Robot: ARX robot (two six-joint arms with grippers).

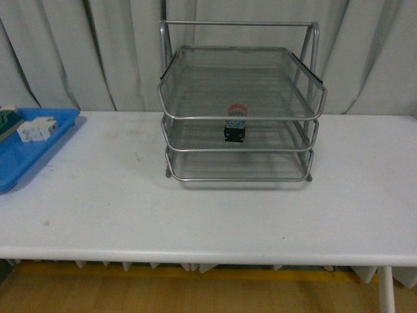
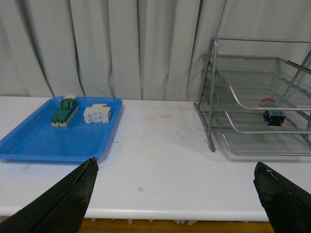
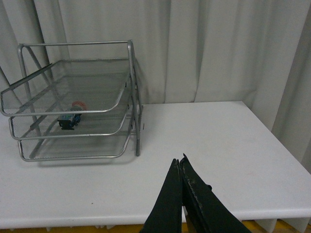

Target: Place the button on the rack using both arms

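Button (image 1: 235,125): we find it lying on its side on the middle tier of the rack (image 1: 240,103), red cap toward the back, near the front edge. Both arms sit well back from it. Our left claw (image 2: 175,194) gapes wide and empty; our right claw (image 3: 181,167) is pinched closed, holding nothing.

This looks like a staged test space rather than a lived-in room. A plain white tabletop (image 1: 208,208) stands before pale curtains (image 1: 58,52) that close off the whole background. On it are only a metal wire rack (image 1: 241,104) and a blue plastic tray (image 2: 43,141) holding small electrical parts.
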